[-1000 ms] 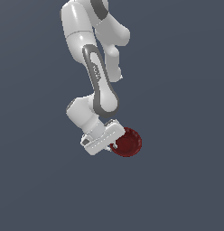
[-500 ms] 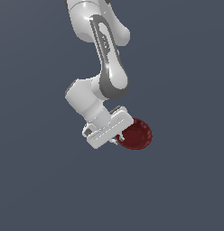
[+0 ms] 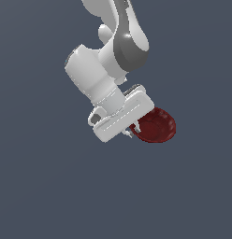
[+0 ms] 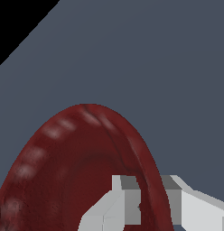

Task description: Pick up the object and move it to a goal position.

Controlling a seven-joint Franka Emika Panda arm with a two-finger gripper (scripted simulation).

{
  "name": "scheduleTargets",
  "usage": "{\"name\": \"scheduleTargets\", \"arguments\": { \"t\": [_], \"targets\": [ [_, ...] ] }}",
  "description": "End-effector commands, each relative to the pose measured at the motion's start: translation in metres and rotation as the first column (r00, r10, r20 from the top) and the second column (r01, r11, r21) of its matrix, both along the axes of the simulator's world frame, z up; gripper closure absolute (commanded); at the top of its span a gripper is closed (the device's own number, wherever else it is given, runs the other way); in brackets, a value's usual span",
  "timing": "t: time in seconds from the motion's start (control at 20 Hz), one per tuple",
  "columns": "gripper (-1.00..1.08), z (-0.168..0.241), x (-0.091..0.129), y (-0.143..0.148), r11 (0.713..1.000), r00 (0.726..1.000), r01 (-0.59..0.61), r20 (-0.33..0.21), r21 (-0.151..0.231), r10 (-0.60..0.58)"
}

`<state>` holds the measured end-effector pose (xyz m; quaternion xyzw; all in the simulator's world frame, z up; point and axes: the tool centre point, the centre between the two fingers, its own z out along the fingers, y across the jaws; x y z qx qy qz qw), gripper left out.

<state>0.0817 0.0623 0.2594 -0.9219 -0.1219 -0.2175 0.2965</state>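
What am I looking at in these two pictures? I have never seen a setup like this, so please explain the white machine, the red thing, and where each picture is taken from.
These are simulator renders, not photographs. The white and grey machine is a single robot arm, seen in the exterior view from a camera off the arm. At its end is the gripper, a clamp with two fingers. The wrist view comes from a camera on the arm's wrist, looking along those fingers. The dark red bowl is held by its rim, one finger inside and one outside the wall. Only a plain grey background shows around it; whether a surface lies beneath it cannot be told.
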Motion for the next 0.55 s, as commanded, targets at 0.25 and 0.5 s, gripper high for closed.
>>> {"name": "scheduleTargets", "arguments": {
  "t": [0.25, 0.5],
  "targets": [
    [1.08, 0.05, 0.005, 0.013, 1.0, 1.0, 0.001, 0.001, 0.001, -0.001],
    [1.08, 0.059, 0.006, 0.015, 1.0, 1.0, 0.001, 0.002, 0.001, -0.001]
  ]
}}
